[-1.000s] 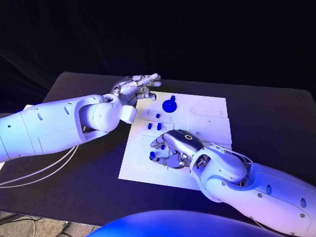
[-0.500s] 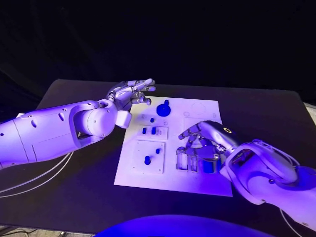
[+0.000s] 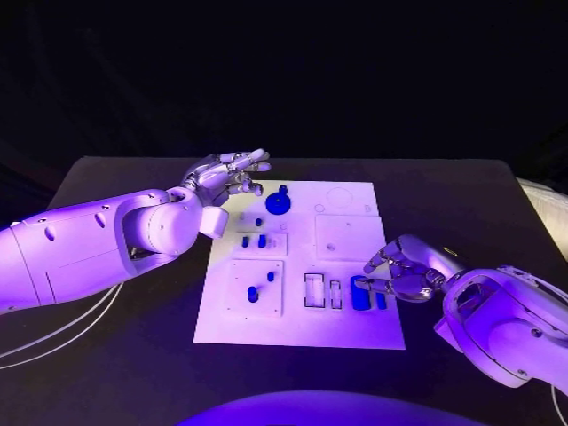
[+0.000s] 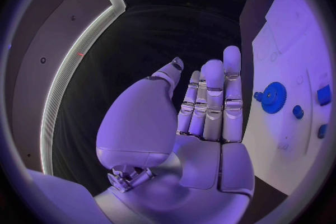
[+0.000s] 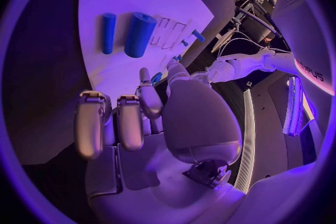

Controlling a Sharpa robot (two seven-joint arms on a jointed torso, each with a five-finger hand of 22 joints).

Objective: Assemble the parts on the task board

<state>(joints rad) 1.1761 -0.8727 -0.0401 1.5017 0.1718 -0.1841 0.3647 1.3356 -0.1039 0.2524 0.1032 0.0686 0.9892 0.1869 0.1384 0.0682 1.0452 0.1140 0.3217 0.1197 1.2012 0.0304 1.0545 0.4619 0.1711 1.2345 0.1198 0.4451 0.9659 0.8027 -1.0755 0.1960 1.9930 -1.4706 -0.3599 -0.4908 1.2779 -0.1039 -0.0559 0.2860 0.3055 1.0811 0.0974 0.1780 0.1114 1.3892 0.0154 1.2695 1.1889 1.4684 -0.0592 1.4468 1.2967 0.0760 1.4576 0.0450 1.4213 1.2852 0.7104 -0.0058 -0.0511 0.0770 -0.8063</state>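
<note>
White rectangular task board lies mid-frame on your black table. Your left hand hovers at its upper left corner, fingers straight and together, holding nothing. Your right hand sits at the board's right edge, fingers curled and empty, beside two blue cylinder parts.

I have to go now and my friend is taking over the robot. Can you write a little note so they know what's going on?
Left hand: open, holding nothing, above the far left corner of the task board.
Right hand: fingers curled, seems to hold nothing, at the board's right edge.
Blue gear sits at the far end; two blue cylinders lie side by side by the right hand; small blue parts sit on the left.
Whether any are fully seated cannot be told. Assembly remains.
</note>
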